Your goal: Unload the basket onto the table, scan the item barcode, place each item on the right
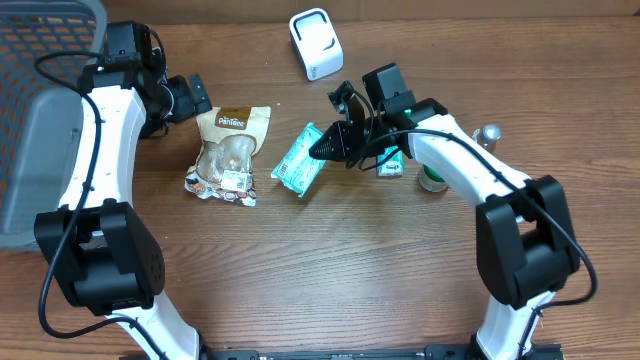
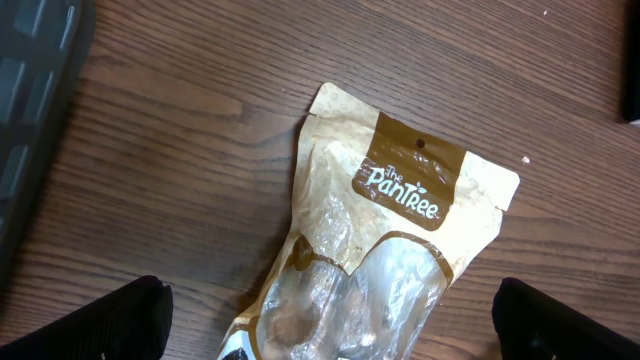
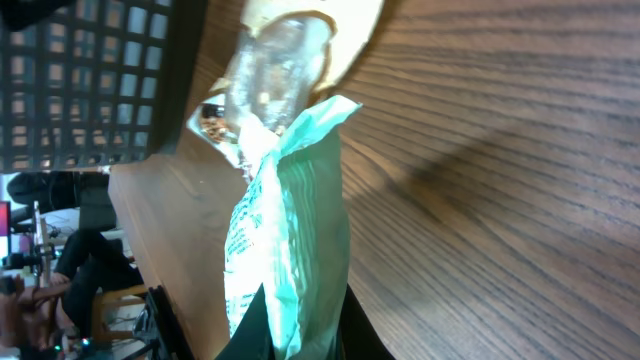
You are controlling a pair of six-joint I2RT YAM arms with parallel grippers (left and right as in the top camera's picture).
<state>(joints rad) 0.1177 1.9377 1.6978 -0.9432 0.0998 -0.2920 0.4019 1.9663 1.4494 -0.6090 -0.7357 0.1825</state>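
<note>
Packet of mint-green plastic film is held up above the middle of the brown wooden table, just beside a tan pouch with a clear window. The right gripper is clenched on the packet's end. The left gripper hangs wide apart over the pouch.

Light: bright, even, from overhead
Shadows: soft on the desk
Glare: sheen on the snack bag
Blur: green packet soft up close
</note>
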